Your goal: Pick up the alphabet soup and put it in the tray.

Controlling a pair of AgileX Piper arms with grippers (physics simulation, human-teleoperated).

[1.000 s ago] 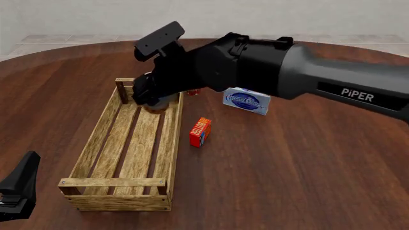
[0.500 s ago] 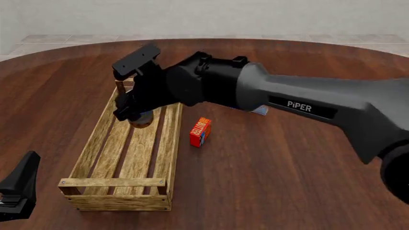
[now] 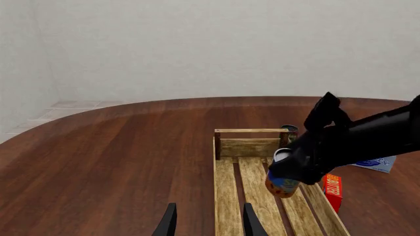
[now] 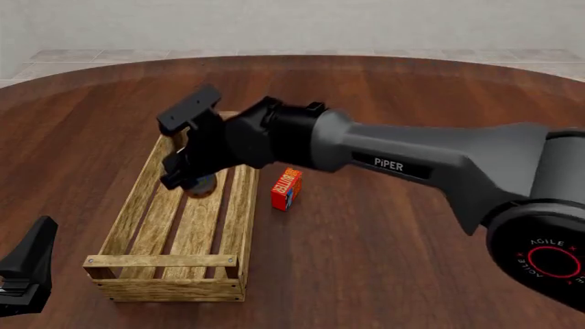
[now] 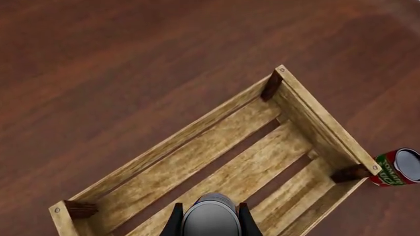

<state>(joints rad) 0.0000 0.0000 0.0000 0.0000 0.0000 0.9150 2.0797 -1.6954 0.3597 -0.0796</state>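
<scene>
- Right gripper [image 4: 188,179] fingers clamped on soup [image 3: 283,183], held above tray [image 4: 137,199] slats, far half.
- Left gripper [image 3: 206,223] fingers apart, idle.
- Judgement: lower straight, release only once soup base meets slats.

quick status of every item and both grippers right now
alphabet soup: held above the tray floor
tray: upright, nothing lying in it
right gripper: fingers shut on the alphabet soup
left gripper: open, holding nothing
small red can: outside the tray
butter box: on table beside tray
</scene>
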